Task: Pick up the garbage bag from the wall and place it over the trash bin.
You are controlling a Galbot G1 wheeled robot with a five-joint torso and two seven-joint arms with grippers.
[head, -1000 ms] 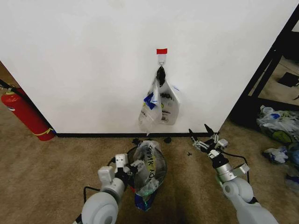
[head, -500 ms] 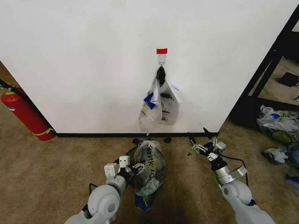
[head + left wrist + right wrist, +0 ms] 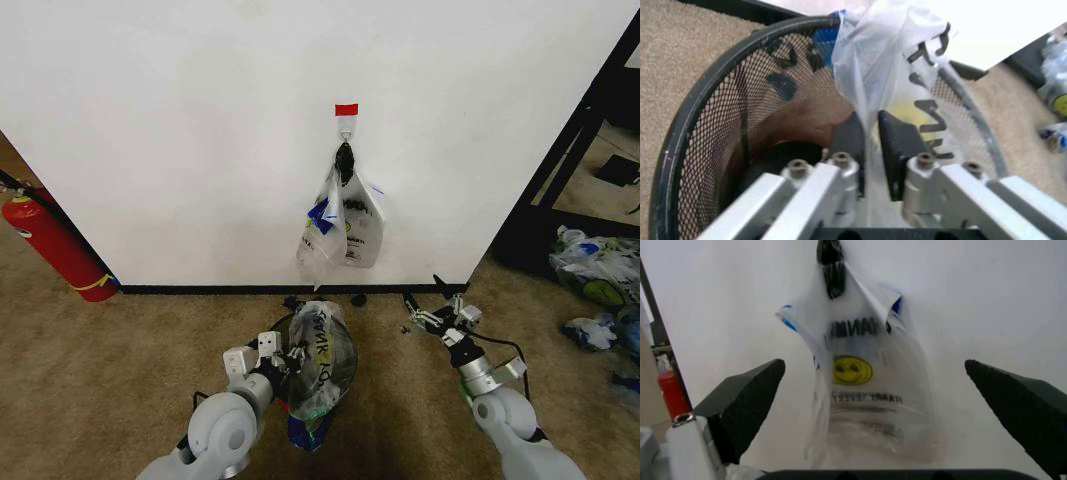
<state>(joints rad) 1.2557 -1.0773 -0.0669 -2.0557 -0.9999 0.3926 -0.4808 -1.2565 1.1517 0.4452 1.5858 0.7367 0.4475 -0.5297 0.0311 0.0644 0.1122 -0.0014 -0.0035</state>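
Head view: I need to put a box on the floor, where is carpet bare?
Bare carpet lies between the fire extinguisher and the trash bin. It is crowded around the bin, where the left end effector grips the garbage bag, and by the stuffed bags.

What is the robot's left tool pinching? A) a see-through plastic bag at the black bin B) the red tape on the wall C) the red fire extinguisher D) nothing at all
A: the left tool has its fingers closed on the thin garbage bag just over the trash bin.
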